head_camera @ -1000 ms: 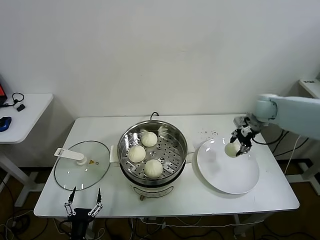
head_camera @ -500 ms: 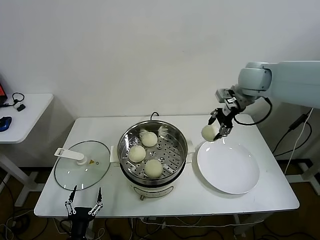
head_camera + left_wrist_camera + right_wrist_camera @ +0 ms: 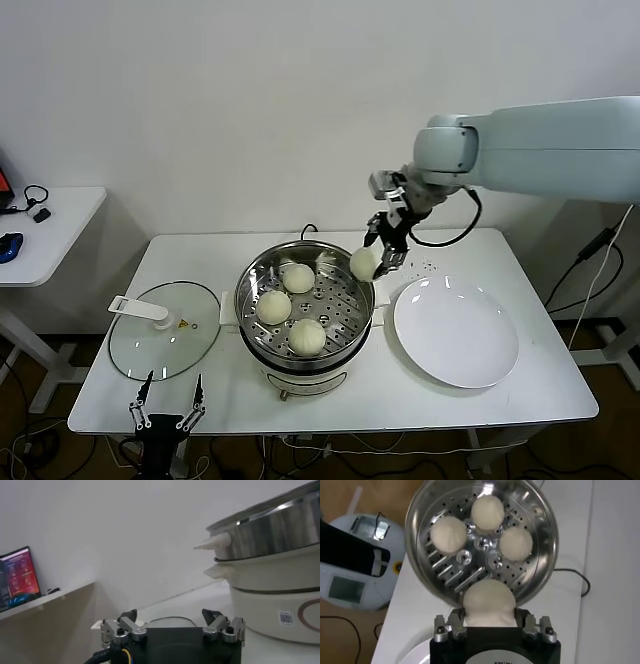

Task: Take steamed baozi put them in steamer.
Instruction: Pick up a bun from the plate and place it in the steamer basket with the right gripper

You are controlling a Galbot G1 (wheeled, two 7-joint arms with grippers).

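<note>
Right gripper (image 3: 384,250) displaced from above the plate (image 3: 480,355) toward the steamer (image 3: 345,262) since the earlier frames, fourth baozi (image 3: 363,264) carried along. Fingers clamped on that baozi, held in the air just over the steamer's right rim, as judged from the head view. Three baozi (image 3: 489,511) already resting on the perforated tray (image 3: 455,572), spread from back to front across its left and middle; tray's right portion bare. Plate bare, lying on the table (image 3: 200,385) just right of the steamer. Glass lid (image 3: 165,330) lying flat to the steamer's left. Left gripper (image 3: 172,625) parked low at the table's near-left edge, fingers apart, holding nothing.

Step in hand: transfer of the last baozi, judged nearly complete. Next move: a short carry inward past the rim, descent toward the bare part of the tray, then release clear of the neighbouring buns.
</note>
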